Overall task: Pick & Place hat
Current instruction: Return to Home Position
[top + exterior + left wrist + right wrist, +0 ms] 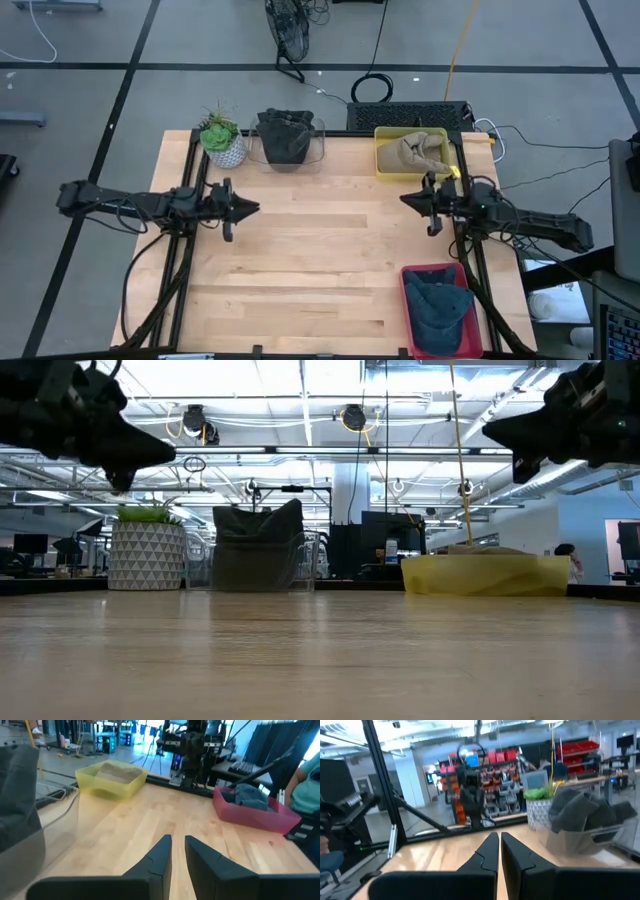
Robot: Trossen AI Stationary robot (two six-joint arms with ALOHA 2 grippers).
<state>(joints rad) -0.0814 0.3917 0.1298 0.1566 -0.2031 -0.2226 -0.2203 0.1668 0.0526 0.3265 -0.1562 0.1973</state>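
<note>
Three hats lie in bins: a dark grey hat in a clear bin at the far edge, a tan hat in a yellow bin at the far right, and a blue hat in a red bin at the near right. My left gripper hovers level above the table's left side, pointing right, its fingers a narrow gap apart with nothing between. My right gripper hovers above the right side, pointing left, shut and empty.
A potted plant in a white patterned pot stands at the far left, beside the clear bin. Bare wooden tabletop stretches between the two arms. A person's teal sleeve shows beyond the table's right side.
</note>
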